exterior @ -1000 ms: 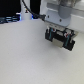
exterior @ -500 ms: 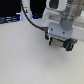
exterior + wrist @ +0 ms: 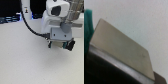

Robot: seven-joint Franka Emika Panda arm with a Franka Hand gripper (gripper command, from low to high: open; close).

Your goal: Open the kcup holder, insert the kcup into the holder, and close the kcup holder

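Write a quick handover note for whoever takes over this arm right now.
Gripper: low over the white table in the exterior view; too blurred to tell whether it is open or shut.
Kcup: not identifiable in either view.
Kcup holder: a dark object sits at the gripper, and the wrist view shows a flat tan surface over a dark edge; neither is clear enough to name.
Done: nothing confirmable.
Left: open the holder, insert the kcup, close the holder.
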